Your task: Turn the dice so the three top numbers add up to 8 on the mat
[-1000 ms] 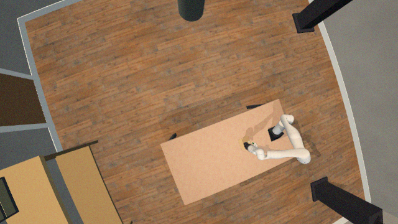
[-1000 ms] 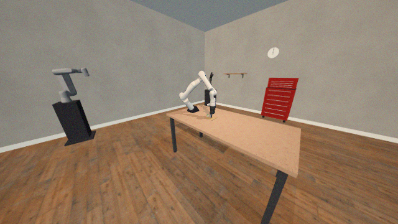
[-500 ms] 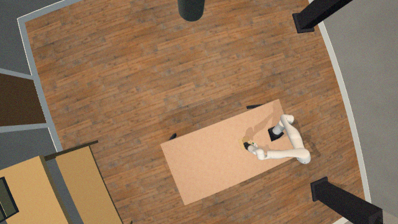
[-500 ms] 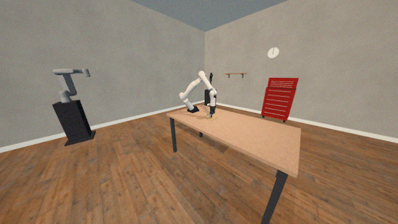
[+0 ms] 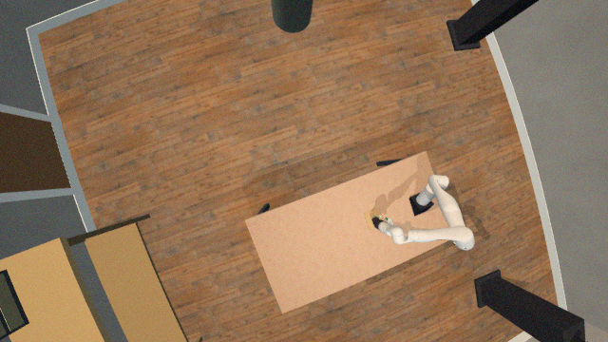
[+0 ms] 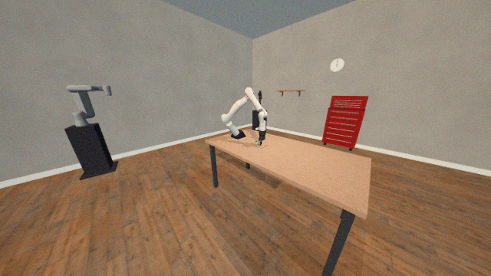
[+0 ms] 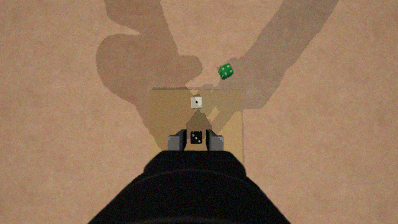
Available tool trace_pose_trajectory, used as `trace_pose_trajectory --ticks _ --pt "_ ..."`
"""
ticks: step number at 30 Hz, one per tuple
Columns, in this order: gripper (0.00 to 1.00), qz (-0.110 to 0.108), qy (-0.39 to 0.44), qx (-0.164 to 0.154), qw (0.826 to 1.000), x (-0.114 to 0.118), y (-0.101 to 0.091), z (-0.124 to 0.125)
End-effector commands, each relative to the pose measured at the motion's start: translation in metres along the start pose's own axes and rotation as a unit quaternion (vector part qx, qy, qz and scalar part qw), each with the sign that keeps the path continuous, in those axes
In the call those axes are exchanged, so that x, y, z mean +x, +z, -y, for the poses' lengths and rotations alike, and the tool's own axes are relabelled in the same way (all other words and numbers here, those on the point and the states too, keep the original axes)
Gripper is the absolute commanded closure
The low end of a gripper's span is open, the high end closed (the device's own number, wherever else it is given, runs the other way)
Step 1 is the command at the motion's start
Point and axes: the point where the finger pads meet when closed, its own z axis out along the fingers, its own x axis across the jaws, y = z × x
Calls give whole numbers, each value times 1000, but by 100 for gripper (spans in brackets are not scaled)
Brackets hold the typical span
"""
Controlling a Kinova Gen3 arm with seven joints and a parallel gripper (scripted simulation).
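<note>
Your worktop [image 5: 328, 237] [image 6: 307, 161] stands on a wood floor [image 5: 214, 119] [image 6: 153, 215]; your bent arm [image 5: 429, 235] [image 6: 248, 93] points its partly open claw [image 5: 375, 222] [image 6: 261, 144] [image 7: 196, 136] down.
</note>
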Motion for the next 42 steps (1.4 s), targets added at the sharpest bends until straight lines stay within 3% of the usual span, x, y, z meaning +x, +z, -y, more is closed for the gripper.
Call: trace_pose_trajectory --ticks 1,14,20,33,42 --pt "36 2 -3 -1 1000 -2 2 0" --pt "36 2 -3 -1 1000 -2 -3 0" --pt "36 2 -3 -1 1000 -2 -18 0" --pt "36 2 -3 -1 1000 -2 -80 0" --pt "36 2 -3 -1 1000 -2 -88 0"
